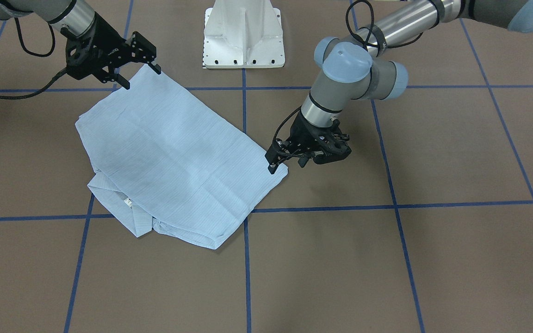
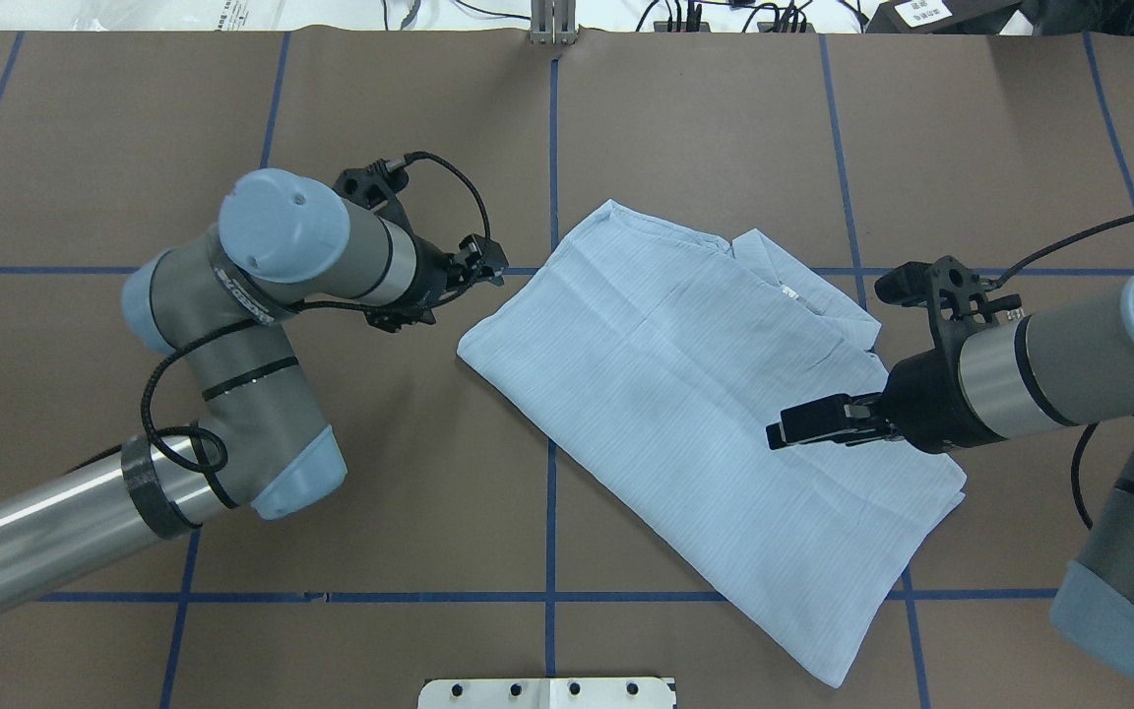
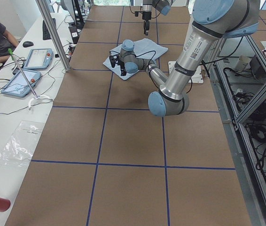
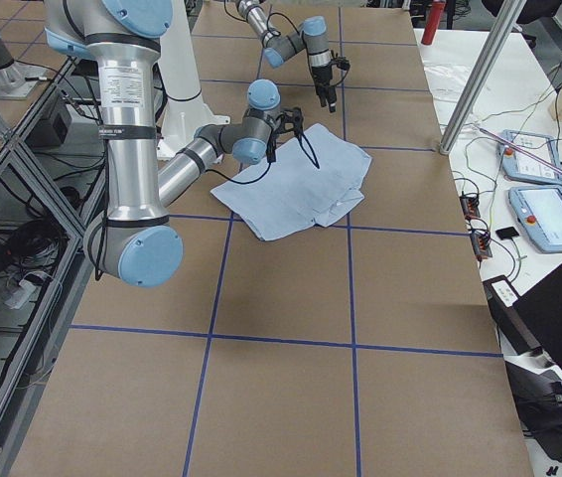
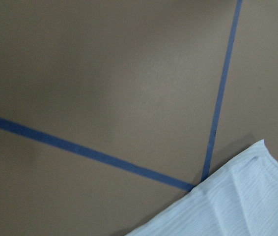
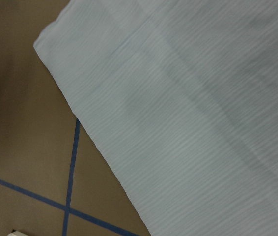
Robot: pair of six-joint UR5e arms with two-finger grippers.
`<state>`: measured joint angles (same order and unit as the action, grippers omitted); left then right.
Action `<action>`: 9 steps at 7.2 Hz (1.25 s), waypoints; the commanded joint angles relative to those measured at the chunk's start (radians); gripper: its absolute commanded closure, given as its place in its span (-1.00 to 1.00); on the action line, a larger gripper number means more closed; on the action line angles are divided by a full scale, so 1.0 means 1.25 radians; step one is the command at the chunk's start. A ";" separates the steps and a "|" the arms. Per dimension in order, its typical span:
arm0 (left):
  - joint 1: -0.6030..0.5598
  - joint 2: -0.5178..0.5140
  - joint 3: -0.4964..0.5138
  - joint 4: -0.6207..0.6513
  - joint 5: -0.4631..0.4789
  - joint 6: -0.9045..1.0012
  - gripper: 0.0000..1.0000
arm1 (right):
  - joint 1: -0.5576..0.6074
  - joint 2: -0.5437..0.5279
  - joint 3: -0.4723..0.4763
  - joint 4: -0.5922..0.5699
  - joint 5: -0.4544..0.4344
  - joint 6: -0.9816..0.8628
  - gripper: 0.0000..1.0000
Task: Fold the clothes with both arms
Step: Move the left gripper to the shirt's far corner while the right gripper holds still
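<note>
We find bare table [image 1: 387,268] on all sides of the folded shirt [image 1: 169,152], widest toward the left arm's side. The white pedestal [image 1: 243,34] stands near the shirt's robot-side corner. The left gripper [image 1: 287,166] hangs at one shirt corner and the right gripper [image 1: 141,77] at another, each blocking that approach.

From overhead, the shirt [image 2: 685,414] lies on the counter [image 2: 409,473] right of centre, running from 11 to 5 o'clock, with its collar [image 2: 784,281] at its 1 o'clock edge. The left tool [image 2: 483,266] is just off its 9 o'clock corner, and the right tool [image 2: 793,428] is over its 3 o'clock side.
</note>
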<state>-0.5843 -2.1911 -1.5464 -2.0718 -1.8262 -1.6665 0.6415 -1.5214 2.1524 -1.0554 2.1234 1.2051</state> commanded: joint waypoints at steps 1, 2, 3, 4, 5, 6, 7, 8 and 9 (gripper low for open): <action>0.057 -0.002 0.012 0.029 0.045 -0.017 -0.90 | 0.025 0.006 -0.004 0.000 -0.003 -0.001 -1.00; 0.059 -0.003 0.023 0.029 0.046 -0.017 -0.88 | 0.026 0.006 -0.004 0.000 -0.003 -0.001 -1.00; 0.059 -0.003 0.026 0.030 0.046 -0.017 -0.88 | 0.027 0.006 -0.005 0.000 -0.003 -0.001 -1.00; 0.059 -0.002 0.026 0.031 0.046 -0.017 -0.80 | 0.029 0.005 -0.005 0.000 -0.003 -0.001 -1.00; 0.059 -0.004 0.027 0.035 0.046 -0.018 -0.73 | 0.030 0.006 -0.005 -0.001 -0.003 -0.001 -1.00; 0.059 -0.010 0.038 0.035 0.046 -0.017 -0.72 | 0.032 0.006 -0.004 -0.001 0.001 0.000 -1.00; 0.059 -0.011 0.039 0.035 0.046 -0.017 -0.70 | 0.037 0.005 -0.004 -0.001 0.005 0.000 -1.00; 0.059 -0.012 0.041 0.035 0.046 -0.017 -0.65 | 0.038 0.005 -0.004 -0.001 0.005 0.000 -1.00; 0.059 -0.013 0.042 0.035 0.046 -0.017 -0.63 | 0.038 0.005 -0.004 -0.001 0.006 0.000 -1.00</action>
<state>-0.5108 -2.2054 -1.4966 -2.0280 -1.7687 -1.6874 0.6874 -1.5153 2.1474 -1.0569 2.1287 1.2056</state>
